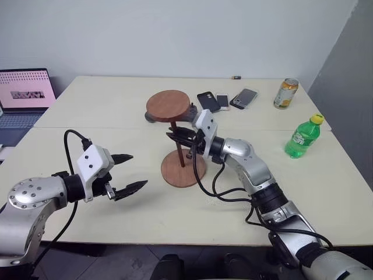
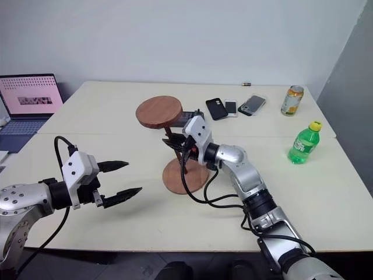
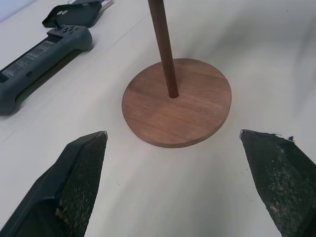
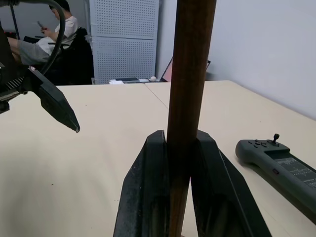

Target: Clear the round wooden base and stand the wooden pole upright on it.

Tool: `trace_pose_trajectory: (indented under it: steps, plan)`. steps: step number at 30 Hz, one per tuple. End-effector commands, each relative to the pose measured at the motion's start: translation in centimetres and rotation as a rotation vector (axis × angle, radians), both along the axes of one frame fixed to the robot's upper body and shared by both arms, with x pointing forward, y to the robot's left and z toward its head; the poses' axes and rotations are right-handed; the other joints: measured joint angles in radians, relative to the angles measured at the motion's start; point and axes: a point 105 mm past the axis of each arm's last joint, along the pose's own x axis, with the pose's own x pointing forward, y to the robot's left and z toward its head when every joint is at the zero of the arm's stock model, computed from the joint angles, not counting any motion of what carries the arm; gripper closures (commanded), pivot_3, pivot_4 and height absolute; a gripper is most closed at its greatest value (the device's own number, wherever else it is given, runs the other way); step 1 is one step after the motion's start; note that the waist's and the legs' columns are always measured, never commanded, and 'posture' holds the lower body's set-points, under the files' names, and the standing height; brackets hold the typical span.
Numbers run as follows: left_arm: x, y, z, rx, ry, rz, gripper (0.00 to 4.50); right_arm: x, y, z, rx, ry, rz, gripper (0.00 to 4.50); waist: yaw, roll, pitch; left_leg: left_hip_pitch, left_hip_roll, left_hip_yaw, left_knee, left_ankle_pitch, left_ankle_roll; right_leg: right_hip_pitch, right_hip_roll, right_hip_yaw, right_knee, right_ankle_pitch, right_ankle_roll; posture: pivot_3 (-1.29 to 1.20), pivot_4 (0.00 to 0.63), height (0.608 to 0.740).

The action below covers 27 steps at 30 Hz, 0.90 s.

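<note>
Nearest the head camera, the left two-fingered black gripper (image 1: 129, 173) hangs over the desk's near-left part with its fingers spread wide, holding and touching nothing; its own wrist view looks between them at the flat round reddish-brown wooden base (image 3: 177, 101), which lies on the cream desk (image 1: 105, 105) near its middle. Standing in the base's centre hole is the long thin dark-brown wooden pole (image 4: 190, 98), upright, with its fixed round reddish-brown disc (image 1: 168, 105) at the top. Clamped tight on the pole's shaft is the right black gripper (image 1: 182, 139), reaching in level from the right, one finger on each side.

Judging the risk: the top disc makes the pole top-heavy, so if the stick is not fully seated, letting go could let it lean and topple. Fingers dragging sideways on release could tip it, or slide the light base toward the grey handheld controller (image 3: 37, 61) lying just behind it toward the far edge
</note>
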Motion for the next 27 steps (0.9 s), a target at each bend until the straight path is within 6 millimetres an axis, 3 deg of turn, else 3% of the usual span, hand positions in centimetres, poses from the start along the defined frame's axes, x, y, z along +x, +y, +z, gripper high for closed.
trace_pose_trajectory:
  steps: [1,18,27]
  plan:
    - [0.2,-0.1,0.8,0.013,-0.032,-0.007,0.00,0.1,-2.4,-6.7,-0.188,0.221,-0.060,4.28,0.000,-0.001,0.001,0.000,0.000,0.000,-0.001,0.000,0.000,0.000,0.000,0.000,-0.001,0.001,0.001,0.00,0.150,0.740]
    - [0.4,-0.2,0.6,0.017,-0.035,-0.013,0.00,-0.6,-1.3,-4.3,-0.145,0.171,-0.020,4.28,0.000,-0.002,0.006,-0.008,0.000,0.000,-0.008,0.000,0.000,-0.005,0.000,-0.001,-0.003,0.005,0.001,0.00,0.150,0.740]
    - [0.4,-0.3,0.6,0.019,-0.037,-0.011,0.00,-0.3,-1.6,-5.8,-0.218,0.235,-0.048,4.28,-0.002,-0.002,0.010,-0.008,0.000,0.000,-0.008,0.000,0.000,-0.007,0.000,-0.001,-0.003,0.004,0.002,0.00,0.150,0.740]
